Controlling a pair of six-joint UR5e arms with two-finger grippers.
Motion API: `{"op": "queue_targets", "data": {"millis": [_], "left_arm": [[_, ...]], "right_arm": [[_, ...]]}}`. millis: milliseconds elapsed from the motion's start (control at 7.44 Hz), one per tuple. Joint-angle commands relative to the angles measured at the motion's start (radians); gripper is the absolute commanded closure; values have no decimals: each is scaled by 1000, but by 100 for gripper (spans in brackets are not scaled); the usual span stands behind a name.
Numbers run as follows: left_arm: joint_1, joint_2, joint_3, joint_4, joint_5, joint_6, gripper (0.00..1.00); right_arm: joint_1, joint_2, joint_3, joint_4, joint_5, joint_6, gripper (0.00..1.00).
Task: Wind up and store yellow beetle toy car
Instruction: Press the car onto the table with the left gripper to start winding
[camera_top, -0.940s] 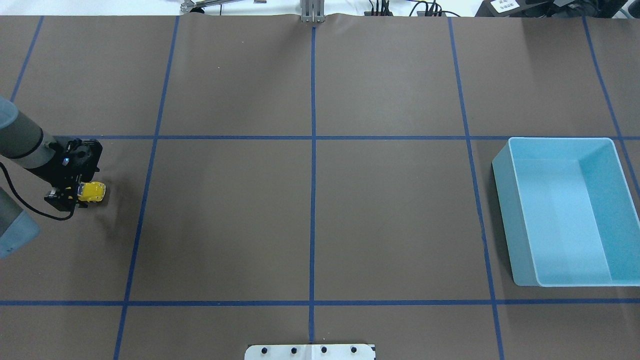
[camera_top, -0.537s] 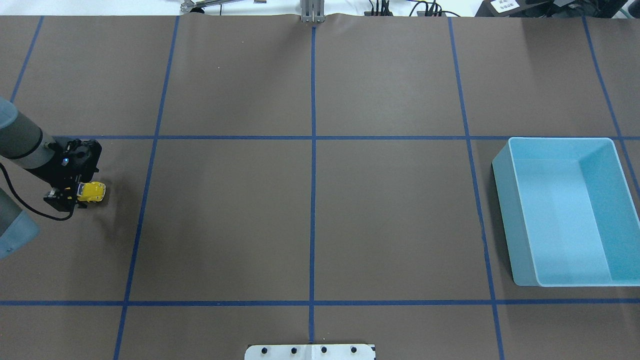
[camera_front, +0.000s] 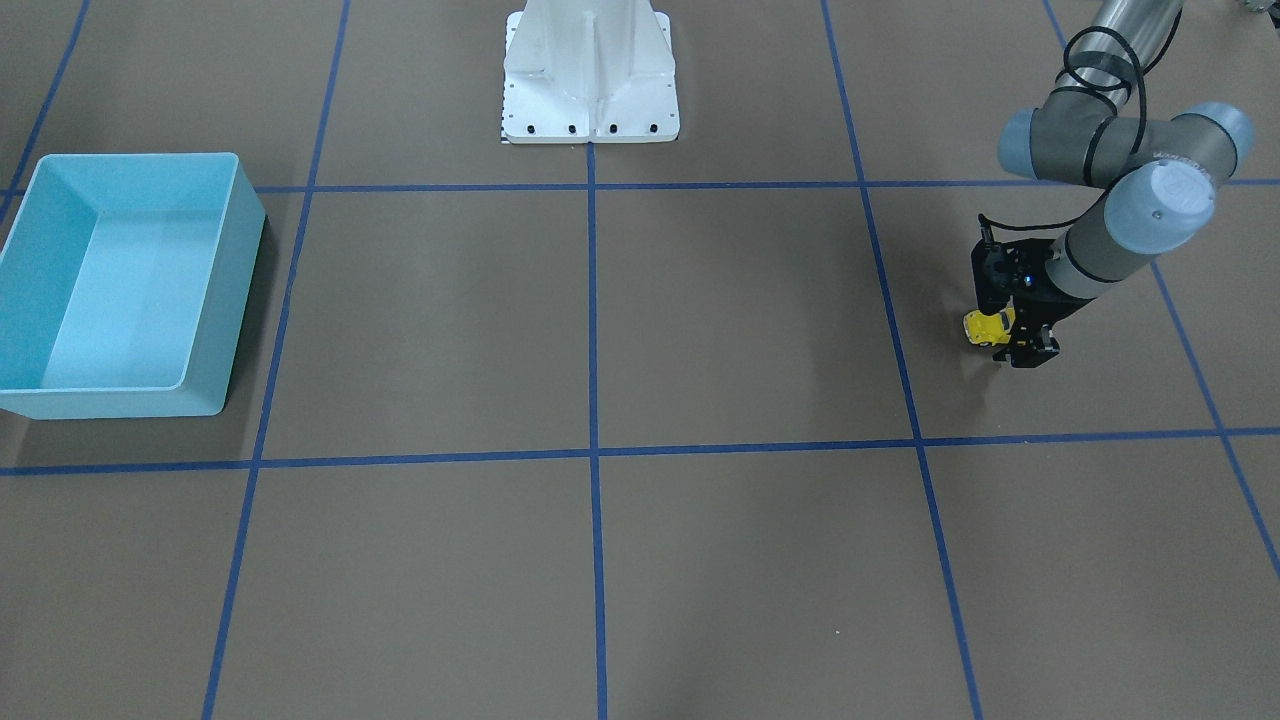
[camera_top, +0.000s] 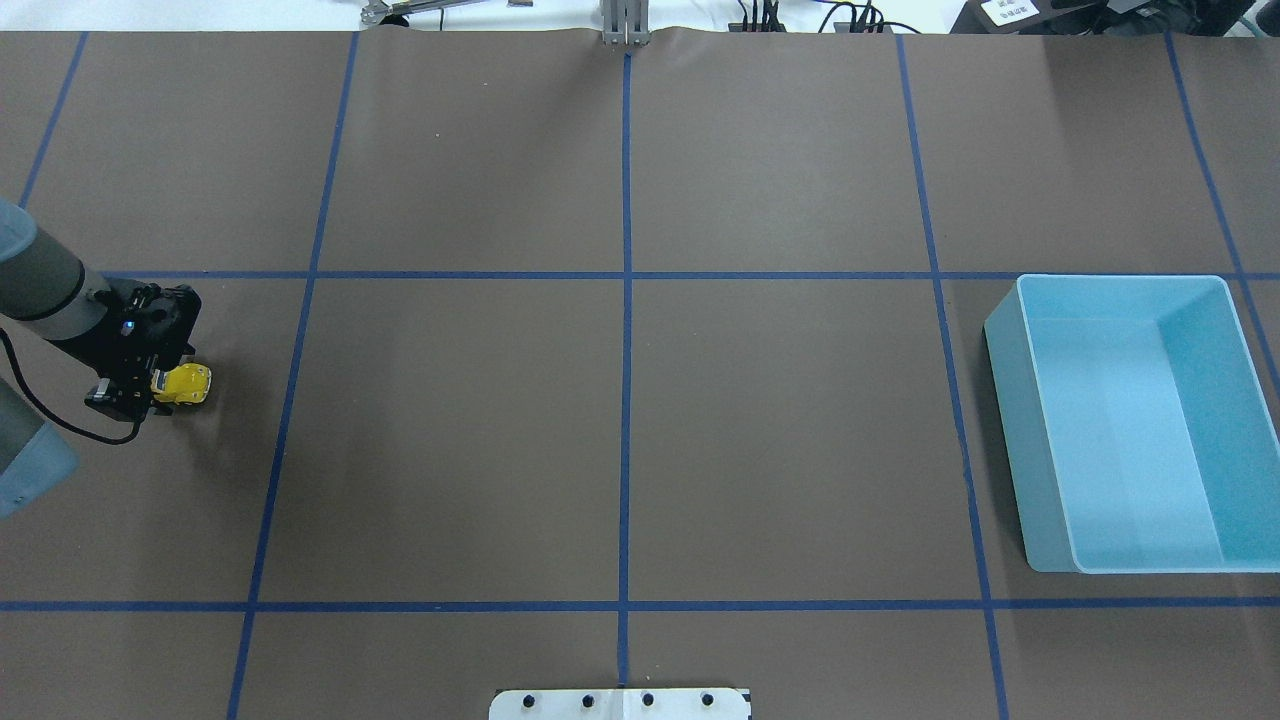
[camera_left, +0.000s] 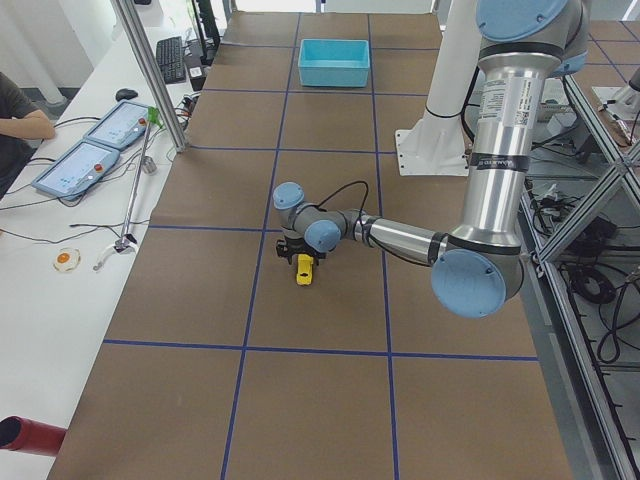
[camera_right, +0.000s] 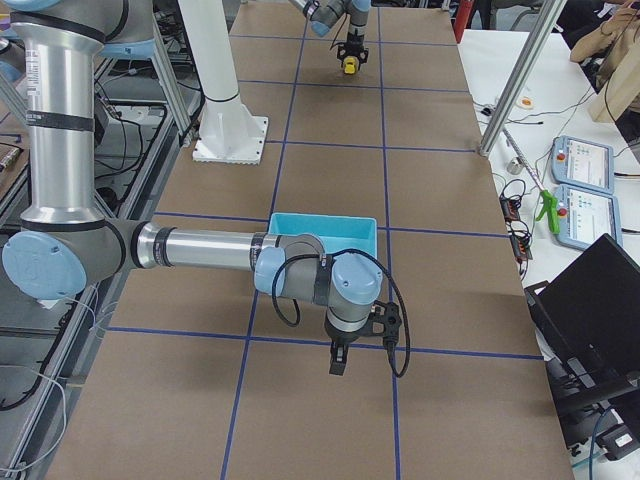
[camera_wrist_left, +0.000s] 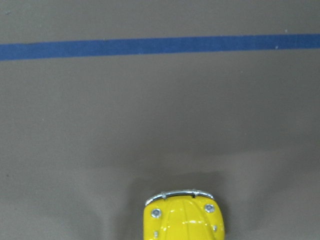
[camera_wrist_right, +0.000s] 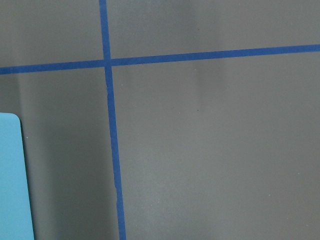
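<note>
- One brown surface (camera_top: 620, 450), marked with a grid of blue tape lines.
- Two arms: the left one reaches low at the surface's left end, and the right one hangs near the bin.
- One blue bin (camera_top: 1018, 420), open on top, at the right end.
- Left tool (camera_top: 152, 388): wide open, starting to close around the rear of the car. Right tool (camera_right: 338, 362): wide open.
- One yellow beetle toy car (camera_top: 186, 384), on the surface at the left end, its nose toward the middle, well apart from the bin.
</note>
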Motion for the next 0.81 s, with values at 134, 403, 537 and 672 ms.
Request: {"op": "queue_targets", "data": {"millis": [134, 403, 537, 672], "left_arm": [[-1, 0, -7, -3, -2, 4, 21], [-1, 0, -6, -3, -2, 4, 32], [-1, 12, -10, -3, -2, 16, 47], [-2, 26, -30, -3, -4, 25, 72]], "right_arm": [[0, 0, 0, 0, 0, 2, 0], [0, 0, 0, 0, 0, 2, 0], [0, 0, 0, 0, 0, 2, 0], [0, 0, 0, 0, 0, 2, 0]]}}
